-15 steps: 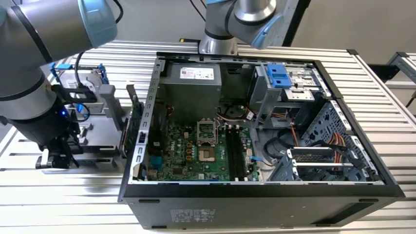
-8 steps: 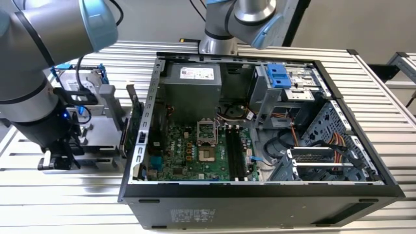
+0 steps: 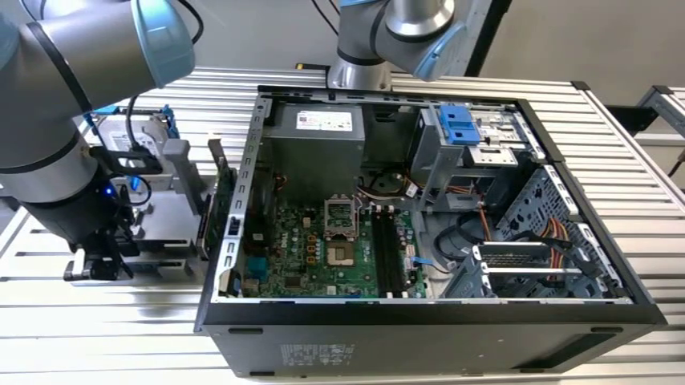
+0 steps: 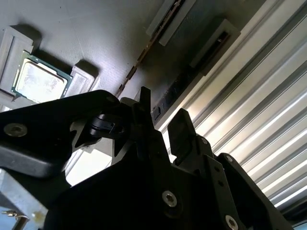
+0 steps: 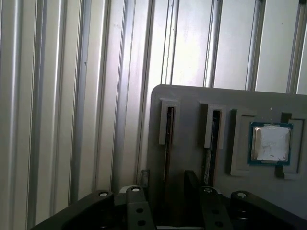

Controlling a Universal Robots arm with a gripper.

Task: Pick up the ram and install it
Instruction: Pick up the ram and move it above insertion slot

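Your tool hangs low over the gray holder on the slatted table, at the exterior view's left of the open computer case. In the first wrist view the tool is released, its two fingers spread apart. The ram stands on edge in a holder slot, in line with the gap between them (you cannot tell if they touch it). Seen edge-on, it is a long, thin, dark strip. In the second wrist view the ram shows small brownish marks along its edge. A square, silver-topped chip sits in a recess nearby.
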